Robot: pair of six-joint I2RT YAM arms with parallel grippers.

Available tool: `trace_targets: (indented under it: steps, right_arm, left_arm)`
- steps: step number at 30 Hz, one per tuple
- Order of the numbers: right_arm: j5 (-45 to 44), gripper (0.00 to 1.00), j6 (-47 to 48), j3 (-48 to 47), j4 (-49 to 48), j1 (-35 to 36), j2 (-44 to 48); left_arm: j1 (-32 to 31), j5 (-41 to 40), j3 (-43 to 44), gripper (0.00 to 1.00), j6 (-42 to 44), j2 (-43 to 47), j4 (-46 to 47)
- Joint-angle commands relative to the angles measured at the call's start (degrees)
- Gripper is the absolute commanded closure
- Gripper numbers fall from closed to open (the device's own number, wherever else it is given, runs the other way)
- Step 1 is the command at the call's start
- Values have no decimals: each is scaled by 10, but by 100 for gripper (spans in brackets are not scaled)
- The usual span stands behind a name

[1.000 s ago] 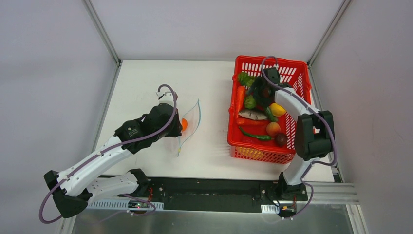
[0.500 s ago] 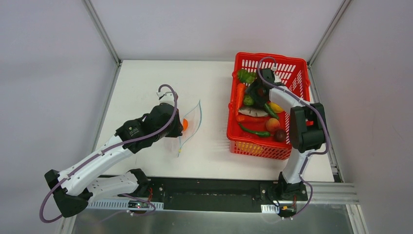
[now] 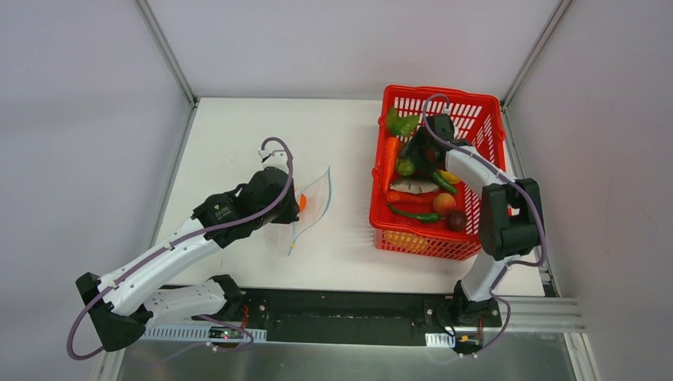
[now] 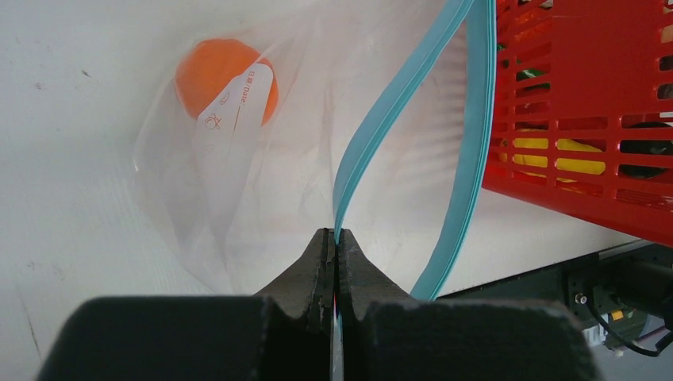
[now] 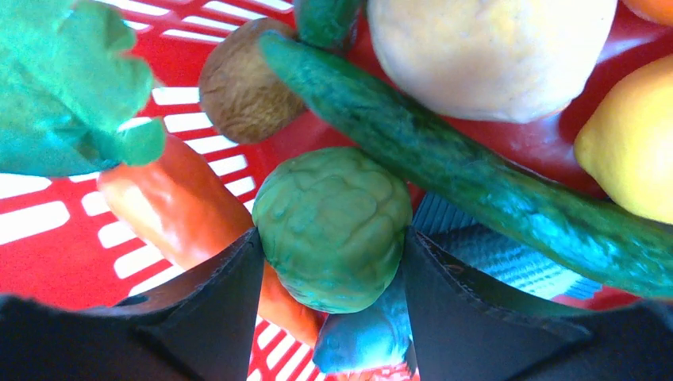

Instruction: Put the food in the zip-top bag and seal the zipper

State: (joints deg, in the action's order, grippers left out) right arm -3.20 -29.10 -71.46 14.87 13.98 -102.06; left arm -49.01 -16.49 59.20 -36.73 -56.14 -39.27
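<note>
meanwhile the left gripper [image 4: 333, 238] is pinching, jaws pressed together, the teal-blue zipper strip [image 4: 397, 103] of the clear crinkly plastic zip-top bag [image 4: 182, 182]. the bag is hanging over the white table [image 3: 238, 135] at nine o'clock from the red plastic mesh basket [image 3: 444, 99], its mouth gaping and an orange toy ball [image 4: 214, 71] sitting inside. the right gripper [image 5: 329, 238] is hanging inside the basket, its fingers pressing both flanks of a bumpy green round toy vegetable [image 5: 333, 198]. a long dark green toy cucumber [image 5: 476, 182] is lying just beside it at one o'clock. judging from this, the rounded vegetable could be squirting out of a shallow pinch on the lift, or dragging the cucumber along. the thin strip could also be slipping free, collapsing the mouth.
</note>
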Motion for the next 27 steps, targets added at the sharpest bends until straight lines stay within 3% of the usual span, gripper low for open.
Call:
trace_targets:
  steps: [1, 10, 21, 27]
  right_arm:
    - [52, 61, 23, 10, -18, 1, 82]
    - [65, 62, 23, 66, -27, -2, 183]
    - [-99, 61, 35, 100, 30, -8, 255]
    - [-12, 61, 25, 110, 26, -14, 339]
  left_arm:
    - [6, -4, 19, 100, -3, -3, 5]
    - [6, 12, 16, 100, -4, 0, 6]
    - [6, 26, 5, 100, -12, 1, 18]
    - [6, 25, 11, 100, -8, -4, 17]
